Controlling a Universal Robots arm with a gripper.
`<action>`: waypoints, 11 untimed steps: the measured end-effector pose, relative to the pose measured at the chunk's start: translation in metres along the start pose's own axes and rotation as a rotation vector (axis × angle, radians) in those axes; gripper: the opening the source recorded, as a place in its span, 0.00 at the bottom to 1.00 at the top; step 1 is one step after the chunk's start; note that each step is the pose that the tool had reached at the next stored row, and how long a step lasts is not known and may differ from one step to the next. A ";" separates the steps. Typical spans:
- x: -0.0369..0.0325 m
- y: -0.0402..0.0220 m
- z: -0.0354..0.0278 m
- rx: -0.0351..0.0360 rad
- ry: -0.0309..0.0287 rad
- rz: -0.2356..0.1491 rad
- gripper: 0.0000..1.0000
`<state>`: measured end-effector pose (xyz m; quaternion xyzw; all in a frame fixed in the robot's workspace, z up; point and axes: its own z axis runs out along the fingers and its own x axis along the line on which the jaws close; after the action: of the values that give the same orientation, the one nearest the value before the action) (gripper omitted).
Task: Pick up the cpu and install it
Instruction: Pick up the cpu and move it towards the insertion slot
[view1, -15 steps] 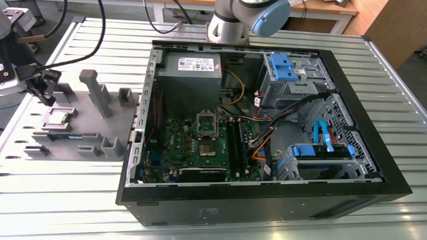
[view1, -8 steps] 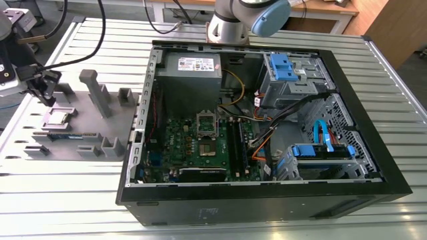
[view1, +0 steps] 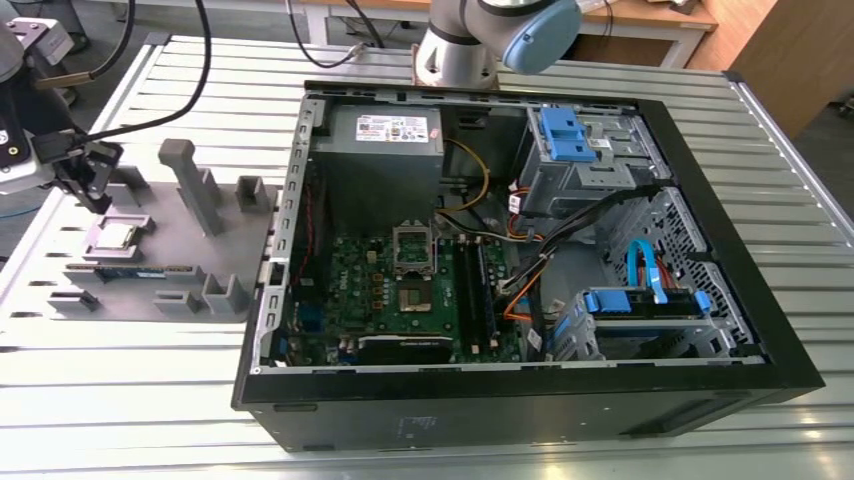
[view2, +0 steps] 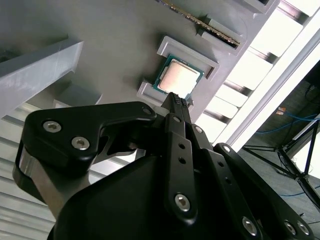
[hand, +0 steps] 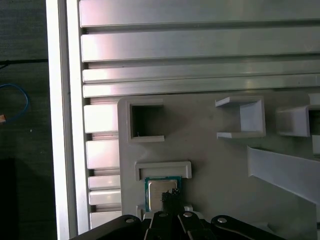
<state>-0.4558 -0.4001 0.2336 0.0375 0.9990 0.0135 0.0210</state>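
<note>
— Ribbed alu table (view1: 134, 400) under everything. What's the biggest thing on it?

— Open PC case (view1: 787, 340), well apart from the pincer (view1: 91, 185), off toward the exterior view's right. Green board (view1: 354, 290) lies inside it. Nothing installed yet imo, since the chip sits elsewhere.

— And near the pincer?

— Grey moulded tray (view1: 160, 225), directly beneath it. Pincer hangs over the tray's pockets, pointing down.

— Pincer state?

— Tips together, nothing clamped btw them, going by both wrist views.

— So where's the cpu?

— The cpu (view2: 179, 77) lies flat in its tray pocket, shiny top up, straight ahead of the tips along the pincer's own axis. In both wrist views the tips overlap the chip's nearer edge (hand: 161, 191). It's square, so no long axis to line up w/, only the pocket walls beside it.

— Touching?

— Exterior view suggests a gap, tips above the chip, not on it afaict.
</note>
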 end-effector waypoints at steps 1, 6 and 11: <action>0.0000 -0.0004 0.0000 0.0000 0.0000 0.000 0.11; -0.0003 -0.0035 -0.0001 0.0000 0.0000 0.000 0.11; -0.0003 -0.0036 0.0014 0.0003 -0.0001 0.000 0.11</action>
<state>-0.4557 -0.4036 0.2320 0.0375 0.9990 0.0133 0.0211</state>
